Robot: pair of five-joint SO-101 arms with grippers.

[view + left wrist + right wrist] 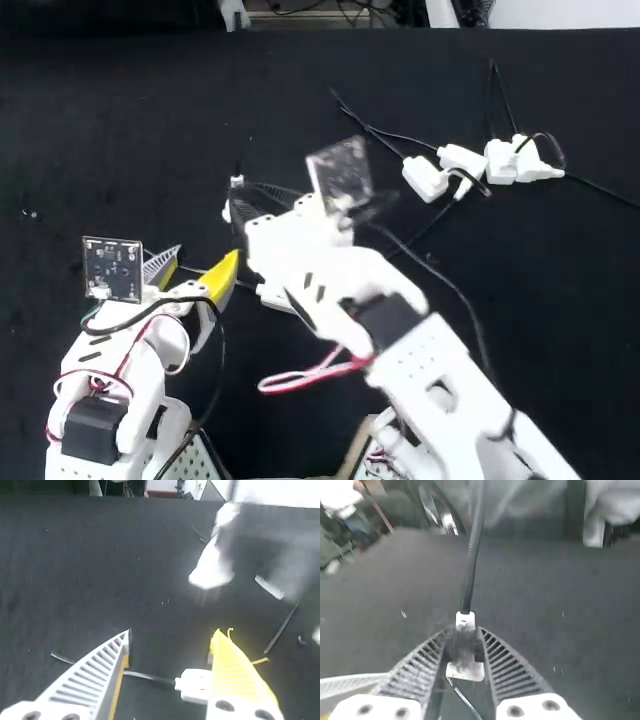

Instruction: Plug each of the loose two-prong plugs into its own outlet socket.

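A: White two-prong plug on a black cable [465, 667], where is it?

B: Pinched in the right gripper [464, 635], ribbed fingers tight on its body, probably leaving the prongs free. It's well apart from the white outlet sockets [470, 160].

A: Left gripper [171, 635]?

B: Grey and yellow fingers spread, straddling a second white plug [195, 685] on the black table [120, 120]. Looks staged for a grab.

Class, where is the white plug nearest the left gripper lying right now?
In the left wrist view, the white plug lies on the black table between the open fingers of the left gripper, right beside the yellow finger.
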